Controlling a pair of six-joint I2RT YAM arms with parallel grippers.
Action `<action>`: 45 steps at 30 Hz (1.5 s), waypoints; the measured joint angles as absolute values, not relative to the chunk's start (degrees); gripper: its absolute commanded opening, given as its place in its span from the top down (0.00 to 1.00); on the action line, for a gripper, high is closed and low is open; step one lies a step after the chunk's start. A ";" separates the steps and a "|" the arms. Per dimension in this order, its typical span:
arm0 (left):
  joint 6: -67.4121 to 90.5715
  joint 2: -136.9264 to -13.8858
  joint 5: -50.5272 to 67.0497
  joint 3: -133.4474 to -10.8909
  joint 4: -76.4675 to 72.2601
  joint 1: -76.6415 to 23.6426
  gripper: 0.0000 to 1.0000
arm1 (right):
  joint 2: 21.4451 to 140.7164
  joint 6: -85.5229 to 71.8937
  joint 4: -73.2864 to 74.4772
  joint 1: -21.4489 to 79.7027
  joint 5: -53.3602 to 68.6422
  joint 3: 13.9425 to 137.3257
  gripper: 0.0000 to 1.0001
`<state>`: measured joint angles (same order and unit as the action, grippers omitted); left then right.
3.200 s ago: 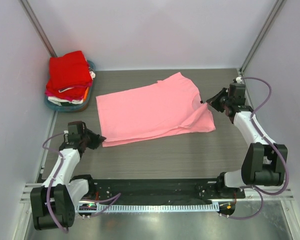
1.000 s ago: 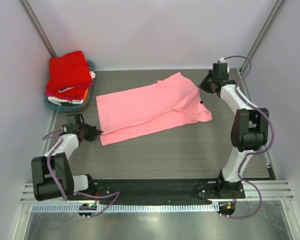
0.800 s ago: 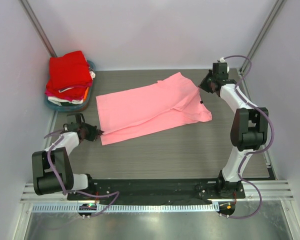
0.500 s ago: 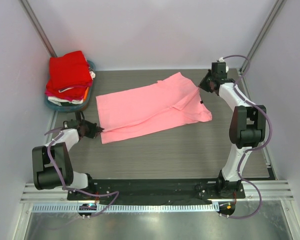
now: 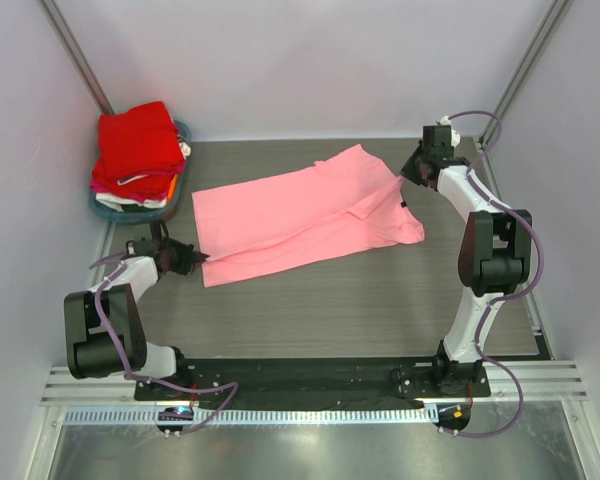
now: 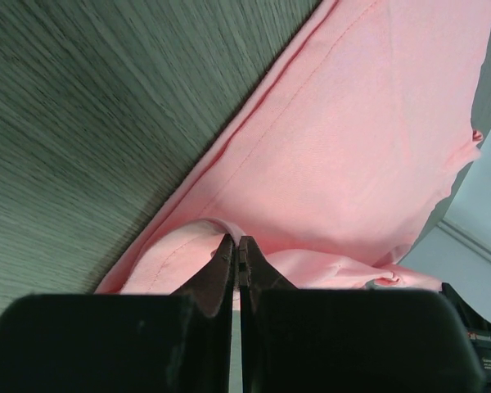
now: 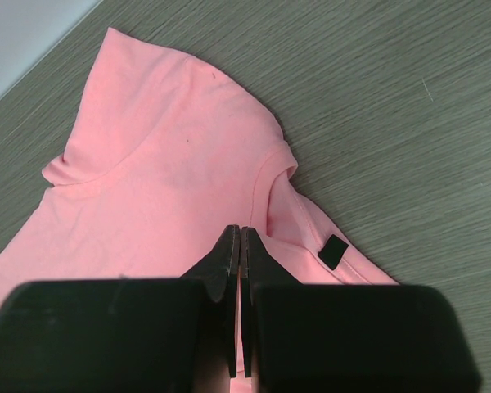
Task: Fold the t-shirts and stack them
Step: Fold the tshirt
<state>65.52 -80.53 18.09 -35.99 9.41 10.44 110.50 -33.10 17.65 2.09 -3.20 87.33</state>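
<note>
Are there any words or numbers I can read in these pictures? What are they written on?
None: no words, numbers or signs can be read anywhere.
The small black label at the neck of the pink t-shirt looks plain black, with no letters showing.
The stacked t-shirts show no print.

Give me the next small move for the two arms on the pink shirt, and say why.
Probably open both grippers to let go of the pinched ends. The left gripper is shut on a hem corner of the pink t-shirt. The right gripper seems shut on cloth by the collar, near the black label. The shirt lies flat between them, only partly folded.
</note>
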 measured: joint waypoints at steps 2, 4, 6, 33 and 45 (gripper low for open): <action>65.54 -80.86 18.11 -36.01 9.21 10.44 1.00 | 110.50 -33.10 17.65 2.09 -3.29 87.33 0.99; 65.56 -81.69 18.15 -36.38 9.19 10.44 1.00 | 110.52 -33.15 17.91 2.09 -3.25 87.59 0.99; 65.58 -82.72 18.15 -36.95 9.15 10.44 0.97 | 110.67 -33.34 18.33 2.09 -2.96 88.31 0.91; 65.25 -51.64 17.08 -27.09 19.90 10.92 0.37 | 82.02 -42.94 1.15 1.76 -3.86 41.30 0.49; 68.86 -47.88 16.69 -21.71 18.74 10.90 0.44 | 88.03 -46.74 -9.41 1.63 -6.09 36.12 0.53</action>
